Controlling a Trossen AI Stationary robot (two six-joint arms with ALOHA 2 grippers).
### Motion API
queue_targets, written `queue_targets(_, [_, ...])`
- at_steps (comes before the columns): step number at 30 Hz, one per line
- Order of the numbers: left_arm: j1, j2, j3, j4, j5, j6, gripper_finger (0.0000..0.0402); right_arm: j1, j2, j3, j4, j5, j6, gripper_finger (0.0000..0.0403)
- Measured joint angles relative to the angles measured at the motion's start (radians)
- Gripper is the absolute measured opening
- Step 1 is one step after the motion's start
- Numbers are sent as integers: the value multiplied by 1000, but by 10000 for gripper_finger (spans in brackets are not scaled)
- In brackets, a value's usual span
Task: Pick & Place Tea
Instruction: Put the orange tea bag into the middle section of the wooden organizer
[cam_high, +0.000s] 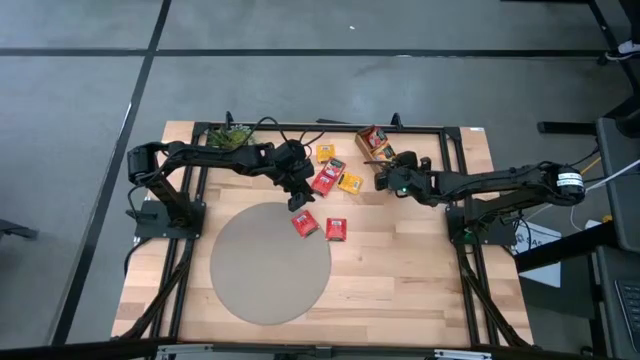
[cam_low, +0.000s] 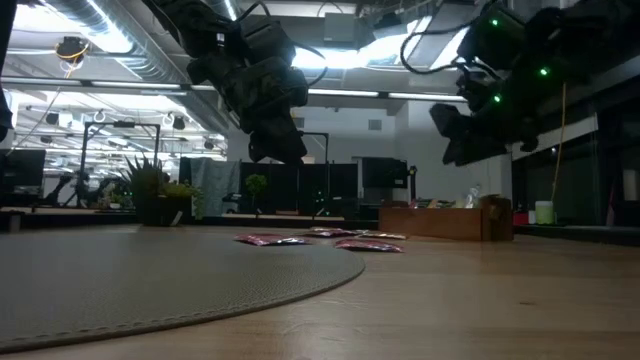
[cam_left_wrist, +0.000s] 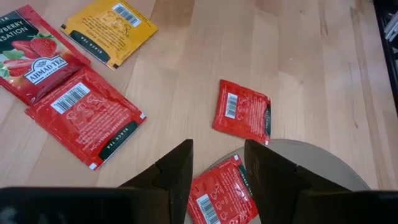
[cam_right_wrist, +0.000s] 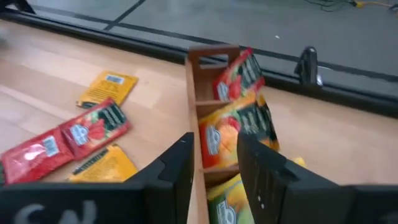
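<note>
While both arms hang above the counter (cam_high: 420, 270), the stock reads as follows, left to right.

Potted plant (cam_high: 230, 136): far-left corner of the counter, apart from the work.

Round grey mat (cam_high: 270, 262): left-centre of the counter. One red sachet (cam_high: 305, 223) lies on its edge, half on the mat.

Left gripper (cam_left_wrist: 217, 168): poised directly over that sachet, jaws apart with nothing between them. The sachet shows in the gap from the left wrist view, so this looks like the line-up for a pick.

Loose tea on the bare wood: a second red sachet (cam_high: 337, 229) just beside the mat; farther back a cluster of a large red strawberry sachet (cam_high: 327, 178) overlapping another red one, a yellow sachet (cam_high: 325, 152) behind them and an orange sachet (cam_high: 350, 183) to their right. All lie flat, scattered, presumably awaiting sorting.

Wooden divided tray (cam_right_wrist: 196, 93): at the back edge, right of the cluster. Its compartments already hold sachets standing on edge, red in the far compartment, yellow-orange and green nearer.

Right gripper (cam_right_wrist: 214, 168): hovering over the tray's near end, jaws apart and empty, which fits reaching to take a sachet out of there, though that is a judgement.
</note>
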Motion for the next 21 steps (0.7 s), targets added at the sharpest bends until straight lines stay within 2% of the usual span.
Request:
queue_targets(4, [-1, 0, 0, -3, -2, -7, 141, -19, -4, 35, -9, -17, -48, 123])
queue_targets(7, [-3, 0, 0, -3, -3, -8, 141, -58, -3, 79, -43, -95, -35, 123])
queue_targets(11, [-5, 0, 0, -3, -2, -8, 141, -153, -3, 177, -131, -363, 22, 123])
queue_targets(16, [-5, 0, 0, -2, -3, 1, 141, -261, -3, 300, -221, -708, -23, 123])
queue_targets(18, [-5, 0, 0, -1, -3, 7, 141, -276, -2, 335, -221, -785, -18, 123])
queue_targets(21, [-5, 0, 0, 14, -3, 6, 141, -265, 0, 357, -214, -830, 25, 123])
